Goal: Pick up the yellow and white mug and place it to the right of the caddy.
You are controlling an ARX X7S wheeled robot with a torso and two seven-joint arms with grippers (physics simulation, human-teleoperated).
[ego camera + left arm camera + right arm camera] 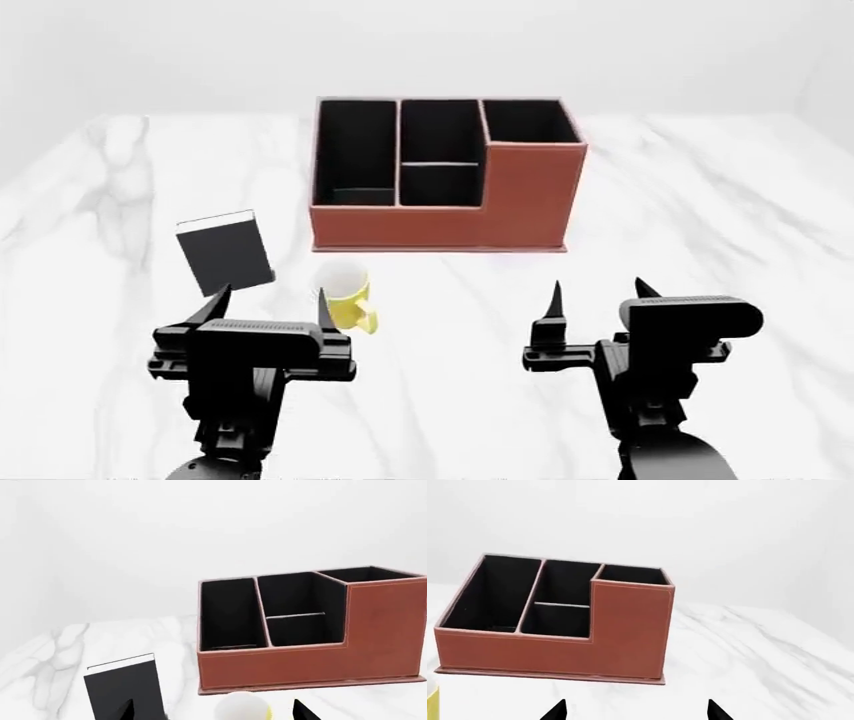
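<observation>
Yellow outside, white inside: yellow and white mug (344,294) standing upright on the marble bench (747,220), mouth up, loop handle turned toward the robot and slightly to its right. Positioned in front of the caddy (441,175), near its left front corner, apart from it. Small black book (224,251) standing just to the mug's left, not touching.

Governing relation: mug lies just ahead of the left claw (270,306), beside that claw's inner finger rather than centred between the two. Confirmed in the left wrist view, where the mug (243,706) shows low between the finger tips, closer to one side. Left claw (213,711) spread wide, holding nothing. Right claw (598,296) likewise spread and empty, well apart from the mug; only a yellow sliver (432,702) visible at the edge of its wrist view. Left arm judged clearly nearer. Small shift toward the robot's right judged necessary to centre the mug before closing.

Destination: bare bench to the right of the caddy's taller section, on the right arm's side.

Count: one mug, one caddy, one black book, two claws. Caddy compartments: four visible, black-lined.
</observation>
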